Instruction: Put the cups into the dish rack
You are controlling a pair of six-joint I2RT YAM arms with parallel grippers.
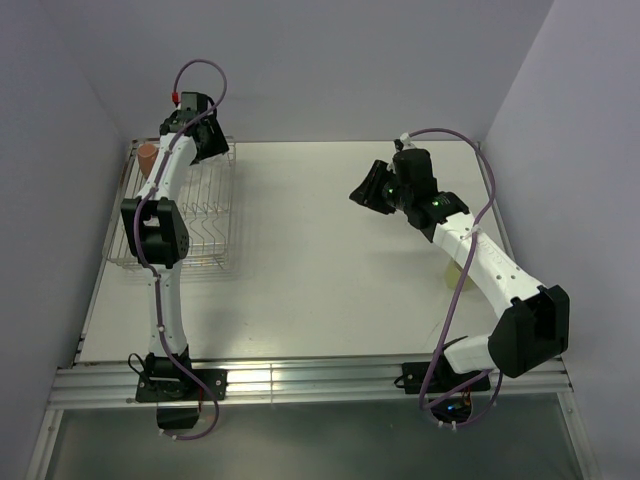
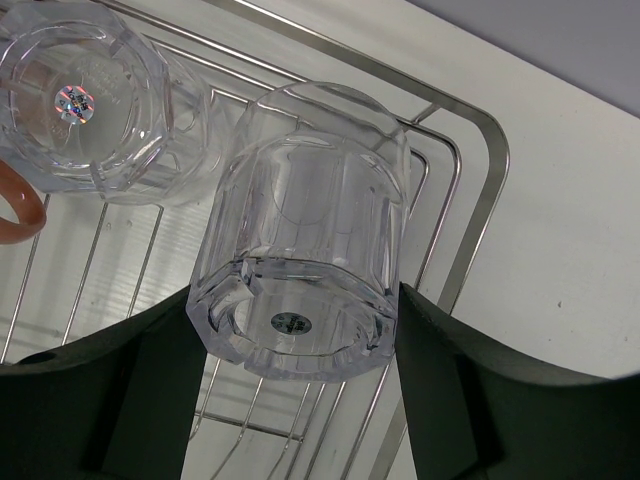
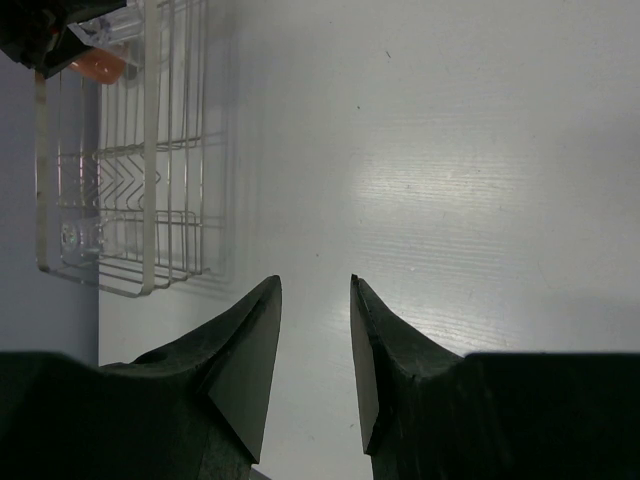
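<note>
Left gripper: your left gripper [image 2: 295, 320] is closed on a clear tumbler; its two dark fingers [image 2: 100, 390] press the glass from the left and from the right.
Held tumbler: the held tumbler [image 2: 310, 230] sits between the fingers with its thick base toward the wrist camera and its mouth pointing away, toward the wires.
Place of the held tumbler: it is over the dish rack [image 2: 480, 200], just inside the rounded corner of the raised wire side. You cannot tell if it touches the wires.
Second tumbler: the second tumbler [image 2: 80, 100] stands in the rack, base up, just beside the held one and apart from your gripper.
Orange mug: the orange mug [image 2: 15, 215] is at the left edge of the wrist view, next to the second tumbler; only a part of it shows.
Top view: there the rack stands at the far left of the desk [image 1: 330, 260], and your left arm reaches over it.
Right gripper: your right gripper [image 3: 315, 300] has its jaws partly apart with nothing between them.
Place of the right gripper: it hangs over bare desk, well apart from the rack, which you see in the upper left of the right wrist view.
</note>
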